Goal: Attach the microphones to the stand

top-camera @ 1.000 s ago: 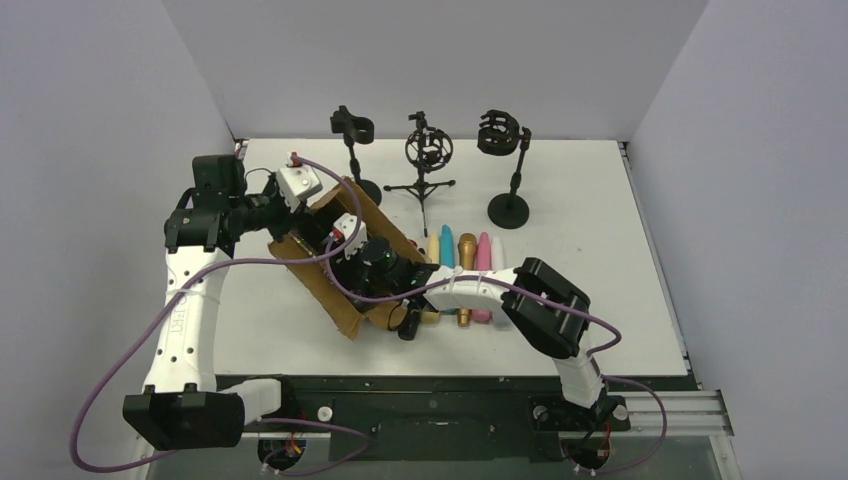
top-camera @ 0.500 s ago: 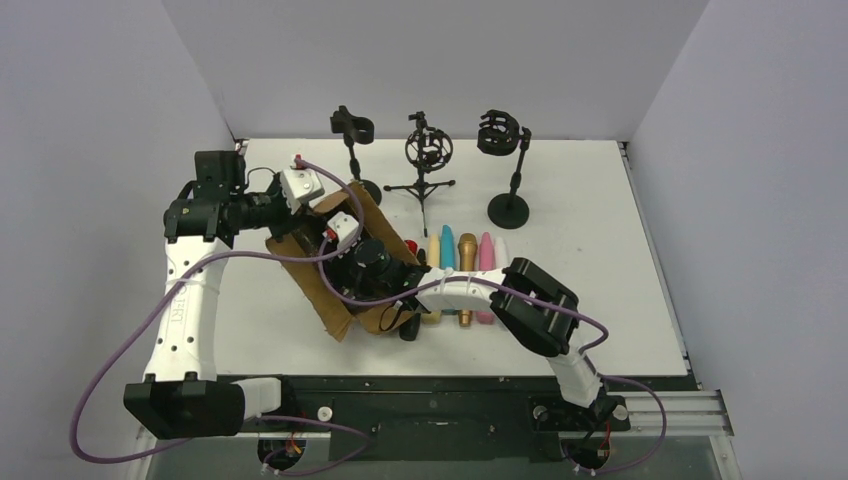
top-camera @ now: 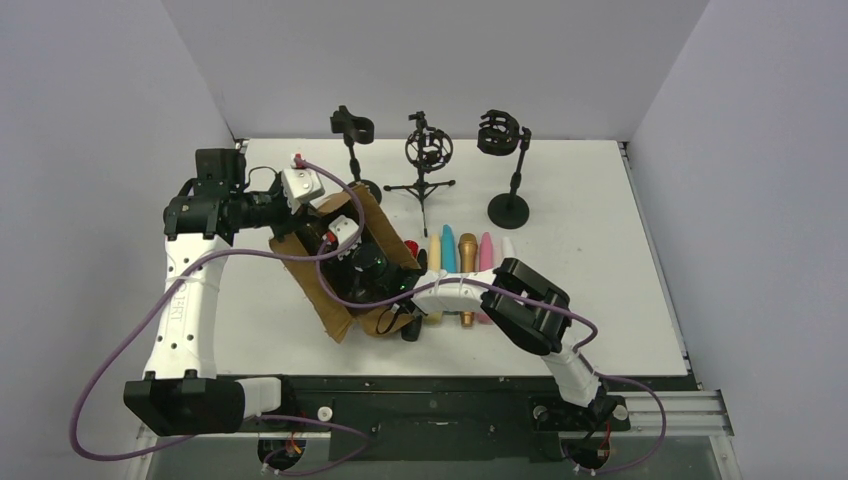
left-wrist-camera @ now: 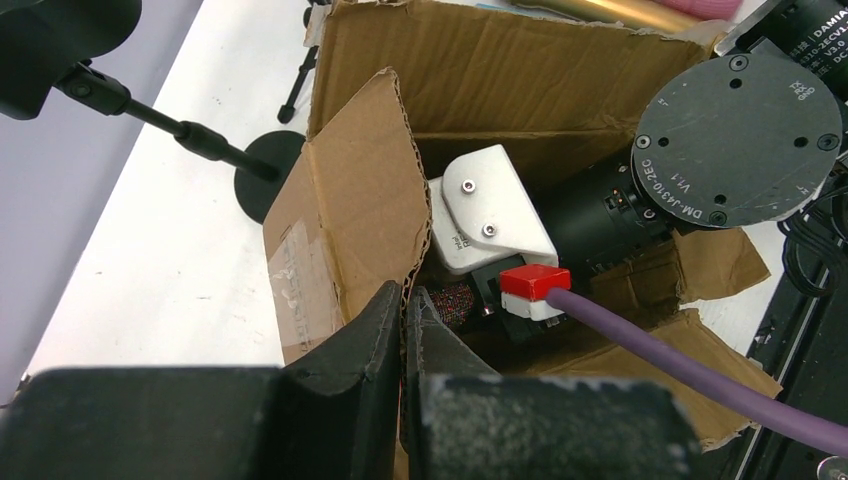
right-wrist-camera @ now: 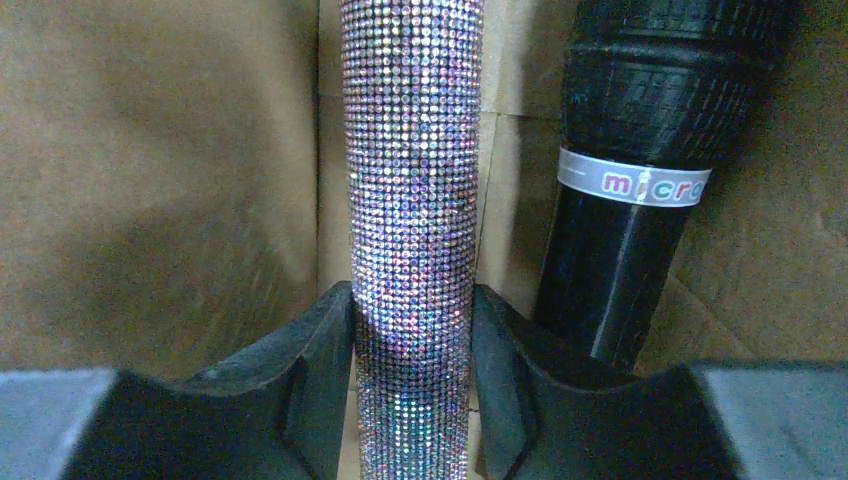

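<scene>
My right gripper [right-wrist-camera: 412, 335] is inside the cardboard box [top-camera: 340, 305], shut on the glittery silver microphone [right-wrist-camera: 412, 190]. A black microphone [right-wrist-camera: 630, 200] lies just right of it in the box. My left gripper [left-wrist-camera: 405, 315] is shut on the edge of the box flap [left-wrist-camera: 345, 220]. Red [top-camera: 412, 248], cream [top-camera: 434, 250], teal [top-camera: 447, 243], gold [top-camera: 467, 250], pink [top-camera: 484, 248] and white [top-camera: 500, 247] microphones lie side by side on the table right of the box. Another black microphone [top-camera: 410, 326] lies at the box's near end.
Three black stands are at the back: a clip stand [top-camera: 352, 126], a tripod with a shock mount [top-camera: 428, 148], and a round-based stand [top-camera: 508, 210]. The clip stand's base [left-wrist-camera: 265, 172] is close beside the box. The right arm [top-camera: 470, 290] crosses over the microphone row.
The right arm has moved only slightly, and the box is in about the same place. The left arm has hardly moved.
</scene>
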### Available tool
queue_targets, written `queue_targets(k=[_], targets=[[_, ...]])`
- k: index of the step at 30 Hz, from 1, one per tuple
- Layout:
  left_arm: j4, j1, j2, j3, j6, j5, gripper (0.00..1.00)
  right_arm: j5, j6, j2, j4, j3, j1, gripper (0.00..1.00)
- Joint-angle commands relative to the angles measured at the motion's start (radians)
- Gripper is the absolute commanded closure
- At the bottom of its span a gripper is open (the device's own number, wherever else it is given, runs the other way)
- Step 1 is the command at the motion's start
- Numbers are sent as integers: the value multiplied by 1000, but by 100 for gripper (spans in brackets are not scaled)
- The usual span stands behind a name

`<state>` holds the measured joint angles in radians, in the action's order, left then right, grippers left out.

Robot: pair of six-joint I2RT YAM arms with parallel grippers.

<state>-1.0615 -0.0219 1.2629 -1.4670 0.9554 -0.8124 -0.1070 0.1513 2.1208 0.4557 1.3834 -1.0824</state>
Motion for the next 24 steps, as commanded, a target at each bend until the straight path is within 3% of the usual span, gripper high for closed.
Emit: queue_targets(k=[1,6,16,24], targets=[[-48,11,-13,-29,1,-53,100,-69,-5,5,-33,-8,9,85],[-27,13,-22,-1,16,-20,100,-73,-12,-69,-30,-33,-4,100],[5,14,-31,40,57,56,100,-10,23,-430,-125,-194,-27,100],[42,13,-29,51,43,90,100,-12,11,-736,-255,-414,-15,100]])
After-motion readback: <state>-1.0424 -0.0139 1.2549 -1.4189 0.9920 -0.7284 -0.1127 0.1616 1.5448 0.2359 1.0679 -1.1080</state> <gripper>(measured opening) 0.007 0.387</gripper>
